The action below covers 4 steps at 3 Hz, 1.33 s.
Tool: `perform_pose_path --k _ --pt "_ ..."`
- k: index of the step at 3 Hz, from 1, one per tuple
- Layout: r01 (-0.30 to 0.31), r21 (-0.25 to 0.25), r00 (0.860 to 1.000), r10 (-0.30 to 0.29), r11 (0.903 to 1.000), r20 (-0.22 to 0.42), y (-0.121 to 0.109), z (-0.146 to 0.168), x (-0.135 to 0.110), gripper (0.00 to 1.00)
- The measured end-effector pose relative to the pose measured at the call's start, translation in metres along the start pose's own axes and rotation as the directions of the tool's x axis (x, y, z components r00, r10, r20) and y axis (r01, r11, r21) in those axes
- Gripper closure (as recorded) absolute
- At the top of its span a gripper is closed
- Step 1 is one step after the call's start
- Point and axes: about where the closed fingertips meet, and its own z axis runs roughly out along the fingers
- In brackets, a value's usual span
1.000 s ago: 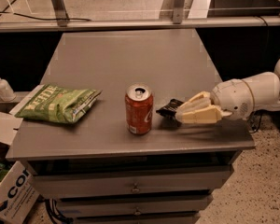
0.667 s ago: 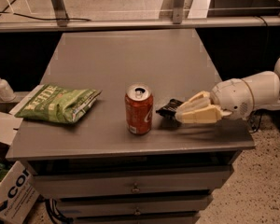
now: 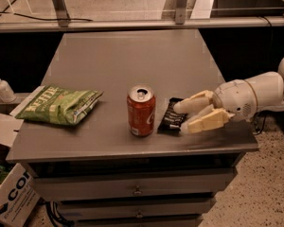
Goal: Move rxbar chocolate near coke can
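rxbar chocolate [image 3: 168, 115] lies flat on the table [image 3: 132, 56], front-right area, just beside the coke can [image 3: 141, 111] w/ only a thin gap between them. Judging by that, the "near" part of the task looks basically met.

Table: grey top w/ drawers under it. All items sit along the front half; the back half holds nothing.

Arm [image 3: 255, 93]: white, comes in low from the right edge, roughly level w/ the tabletop. That fits working a flat item from the side rather than from above.

Chip bag [image 3: 61, 105]: green, lying flat at front-left, well apart from the can and the bar. Not part of the job and not in the way.

Gripper [image 3: 183, 118]: at the bar's right edge, pointing left toward the can. Its two fingers [image 3: 196, 100] are spread w/ a clear gap and nothing clamped between them. The far fingertip touches or overlaps the bar's right edge; the near one sits just off the bar's front-right corner. Looks like a release or nudge pose, not a grasp.

Coke can: upright, silver top w/ the opening showing. It's close enough that a further push on the bar could tip it.

Bar: black wrapper, long side running front to back, resting on the table by itself.
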Motion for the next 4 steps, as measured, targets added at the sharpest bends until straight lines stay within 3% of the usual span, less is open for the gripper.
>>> perform_pose_path --k 1,2,3,4 --pt "0.006 0.018 1.000 -0.006 0.9998 -0.012 -0.002 -0.002 0.000 0.00" --pt "0.056 0.103 0.997 -0.050 0.9931 -0.066 -0.019 -0.020 -0.008 0.00" --pt "0.147 0.225 0.986 -0.123 0.9632 -0.114 -0.048 -0.059 -0.029 0.00" --pt "0.232 0.412 0.973 -0.205 0.8814 -0.108 -0.075 -0.111 -0.063 0.00"
